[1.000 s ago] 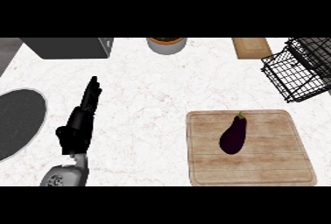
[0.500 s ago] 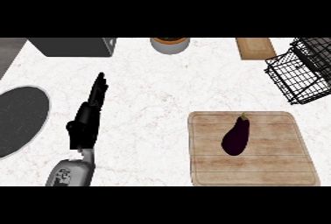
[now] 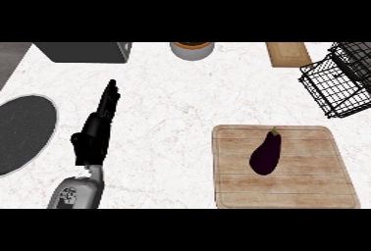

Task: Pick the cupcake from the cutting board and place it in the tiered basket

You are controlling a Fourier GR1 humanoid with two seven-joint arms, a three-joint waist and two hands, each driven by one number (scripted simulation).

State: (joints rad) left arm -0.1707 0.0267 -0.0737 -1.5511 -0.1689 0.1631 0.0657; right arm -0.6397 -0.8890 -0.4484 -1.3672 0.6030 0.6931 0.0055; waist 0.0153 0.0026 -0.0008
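A wooden cutting board (image 3: pixel 311 186) lies at the lower right of the counter. On it rests a dark purple eggplant (image 3: pixel 265 153) with a green stem; no cupcake shows on the board. The black wire tiered basket (image 3: pixel 342 81) stands at the right edge, beyond the board. My left hand (image 3: pixel 95 130) sits at the left of the counter with its fingers straight and pointing away from me, holding nothing, well apart from the board. My right hand is out of view.
A dark round plate (image 3: pixel 22 132) lies at the far left. A dark grey box (image 3: pixel 85 51) stands at the back left, a grey pot with an orange rim (image 3: pixel 192 49) at the back middle, and a small wooden block (image 3: pixel 288 53) at the back right.
The whole scene has shifted slightly in view. My left hand has edged to the right and a little away from me, still open.
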